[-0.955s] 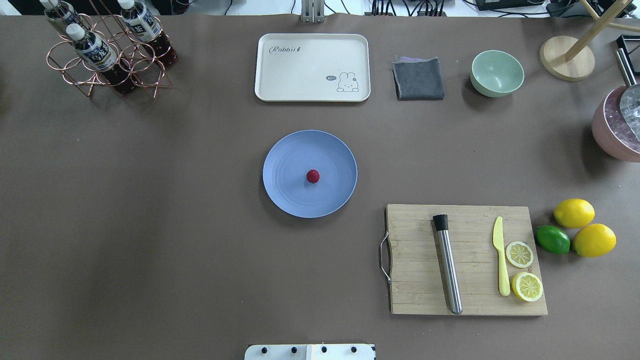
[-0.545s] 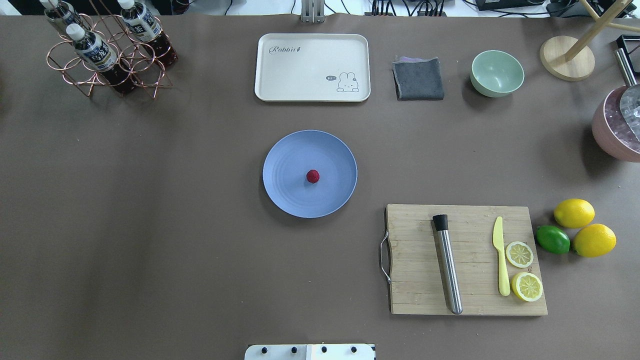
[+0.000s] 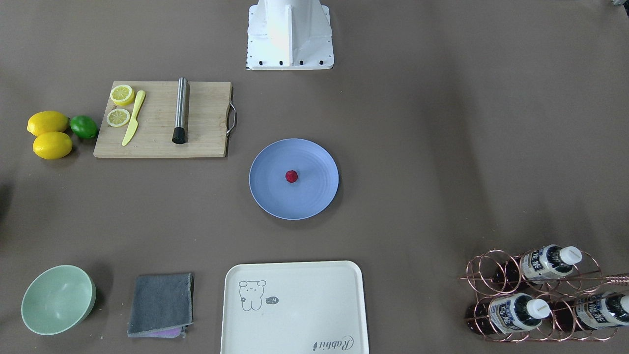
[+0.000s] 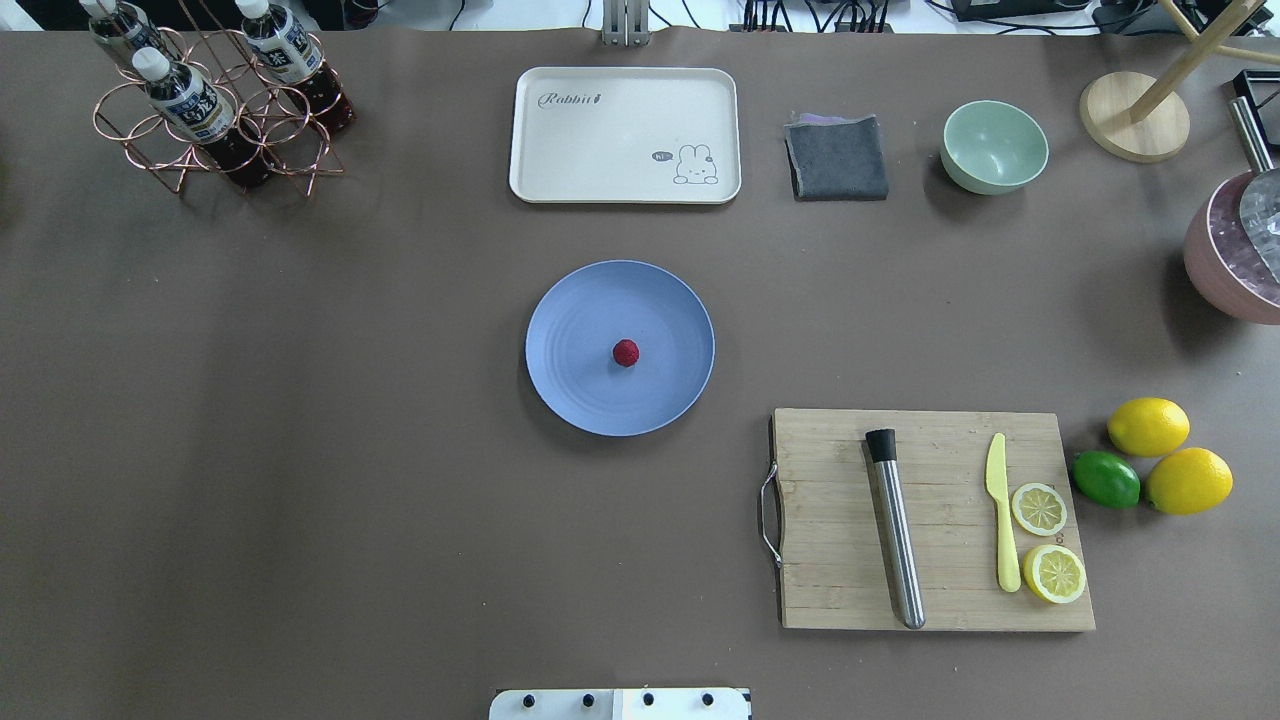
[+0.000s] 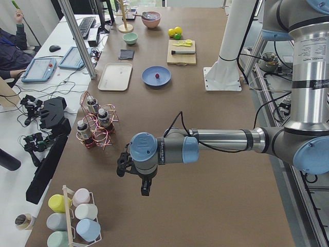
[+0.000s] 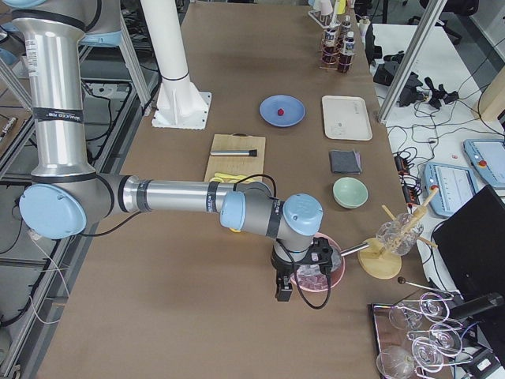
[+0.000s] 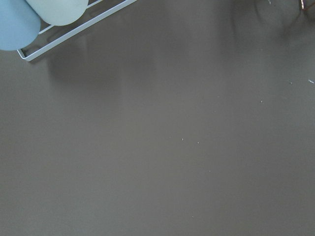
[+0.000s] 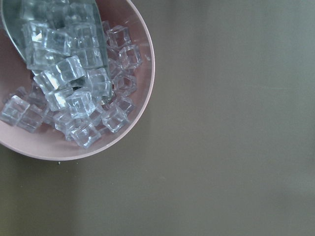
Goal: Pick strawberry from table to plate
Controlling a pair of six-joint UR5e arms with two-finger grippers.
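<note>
Fingers of the left gripper (image 5: 146,190) and of the right gripper (image 6: 282,294) show only in the side views, so I cannot tell if they are spread or pressed together, but they hold nothing. Both grippers point down at the table (image 4: 300,450), a broad, matte, grey-brown surface. Beside the table stands a white desk (image 5: 67,36) with tablets (image 5: 42,69), and a person's sleeve (image 5: 10,49) shows at it.

The strawberry (image 4: 626,352) lies near the middle of the blue plate (image 4: 575,300), well apart from both grippers and about between them along the table. It is roundish, so I cannot tell a long axis or where it points.

The left gripper hangs over bare table, near a rack of pastel cups (image 5: 77,218). The right gripper hangs beside a pink bowl (image 8: 49,147) of ice cubes (image 8: 74,73).
</note>
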